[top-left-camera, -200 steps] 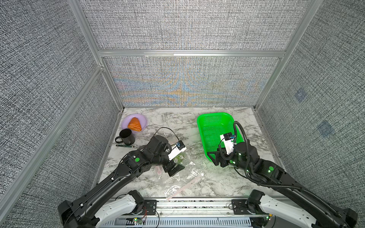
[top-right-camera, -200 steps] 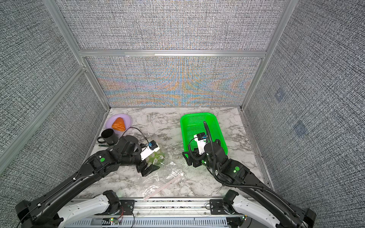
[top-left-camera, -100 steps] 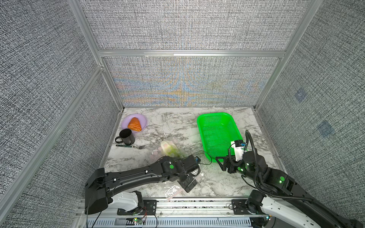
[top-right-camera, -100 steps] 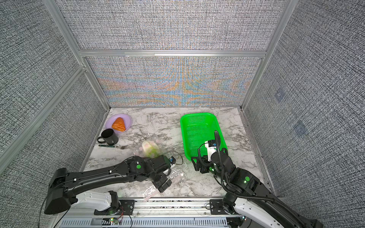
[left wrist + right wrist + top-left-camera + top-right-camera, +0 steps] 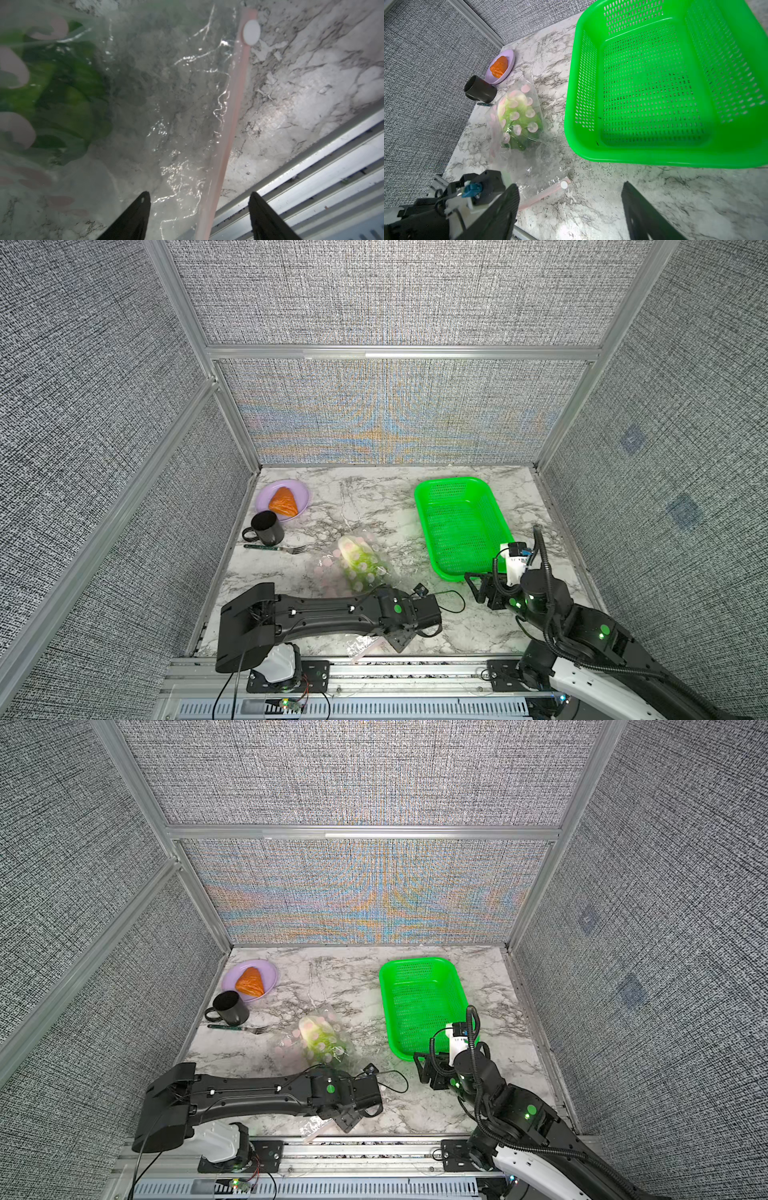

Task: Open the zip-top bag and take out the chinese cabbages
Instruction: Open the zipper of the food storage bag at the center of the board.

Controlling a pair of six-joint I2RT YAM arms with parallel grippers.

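Observation:
The zip-top bag (image 5: 365, 572) lies flat mid-table, clear with pink blobs, and the chinese cabbages (image 5: 356, 560) show as one leafy head inside its far end (image 5: 517, 116). The pale pink zip strip (image 5: 230, 116) runs along the front table edge, with a white round tab (image 5: 251, 32) at one end. Low over that strip my left gripper (image 5: 199, 195) has its jaws apart, one on each side of it, neither touching it. In both top views it sits at the front edge (image 5: 401, 641) (image 5: 349, 1121). My right gripper (image 5: 570, 185) (image 5: 478, 589) is open over bare marble before the basket.
A green mesh basket (image 5: 419, 506) stands at the right, close to my right gripper. At the back left are a purple plate (image 5: 262, 497) with an orange pastry (image 5: 284, 502), a black mug (image 5: 266, 526) and a fork (image 5: 274, 548). A metal rail (image 5: 311, 166) borders the front edge.
My left arm has left the cabbage end of the bag and now lies stretched low along the front edge at the zip strip. My right arm has drawn back toward the front right.

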